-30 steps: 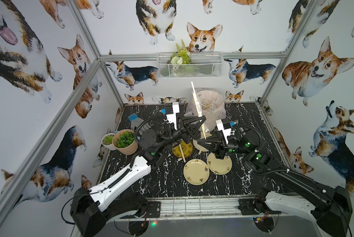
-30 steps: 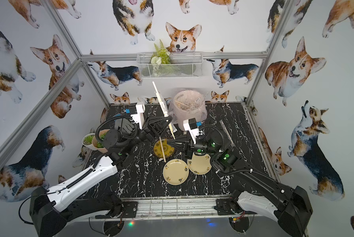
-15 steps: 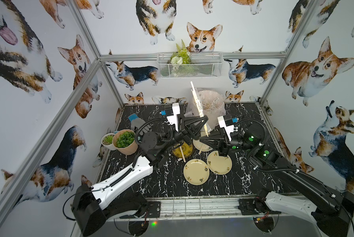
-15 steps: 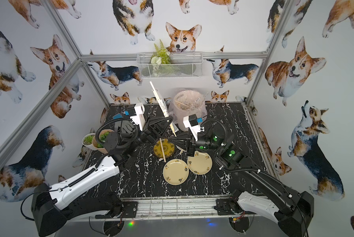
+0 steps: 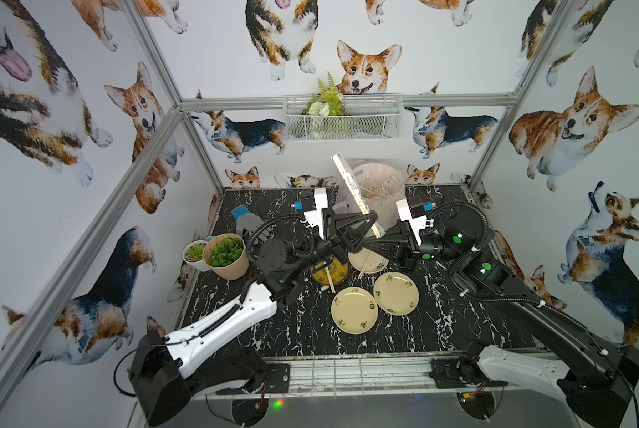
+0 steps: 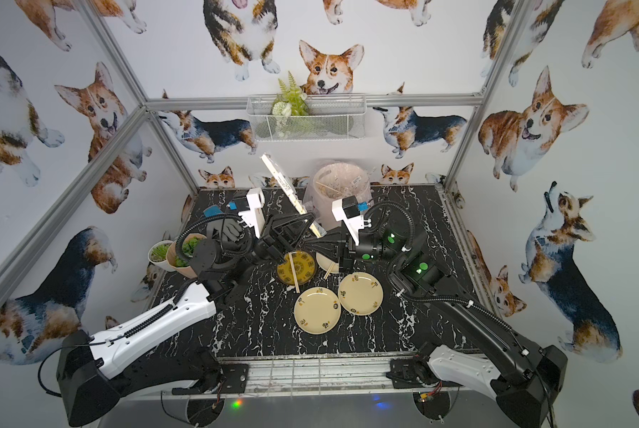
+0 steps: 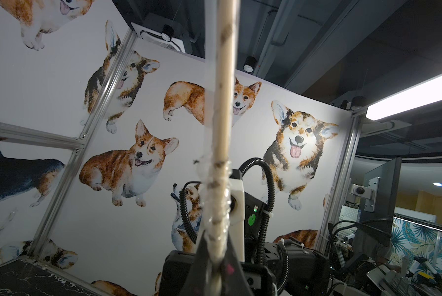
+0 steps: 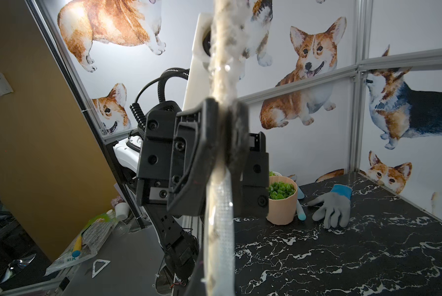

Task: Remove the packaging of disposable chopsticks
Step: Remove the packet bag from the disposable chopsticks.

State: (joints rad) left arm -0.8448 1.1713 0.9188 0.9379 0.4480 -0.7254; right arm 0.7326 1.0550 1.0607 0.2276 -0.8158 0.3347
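A wrapped pair of disposable chopsticks (image 5: pixel 351 189) (image 6: pixel 283 185) stands slanted in the air above the plates, its upper end toward the back wall. My left gripper (image 5: pixel 368 224) (image 6: pixel 305 224) is shut on its lower part; in the left wrist view the pale stick (image 7: pixel 223 102) rises from the jaws with crinkled packaging (image 7: pixel 213 210) around it. My right gripper (image 5: pixel 375 241) (image 6: pixel 312 239) faces it, shut on the packaging (image 8: pixel 218 225) at the bottom end. Two bare pairs (image 5: pixel 327 276) (image 5: pixel 366 263) lie on plates.
Two empty pale plates (image 5: pixel 354 310) (image 5: pixel 396 298) sit at the middle front. A bin with a pink liner (image 5: pixel 379 192) stands at the back. Two potted plants (image 5: pixel 226 255) and a grey glove (image 5: pixel 249 222) are at the left. A wire basket (image 5: pixel 342 118) hangs on the back wall.
The right wrist has risen. The upper end of the wrapped pair has leaned a little to the left. Both grips have held.
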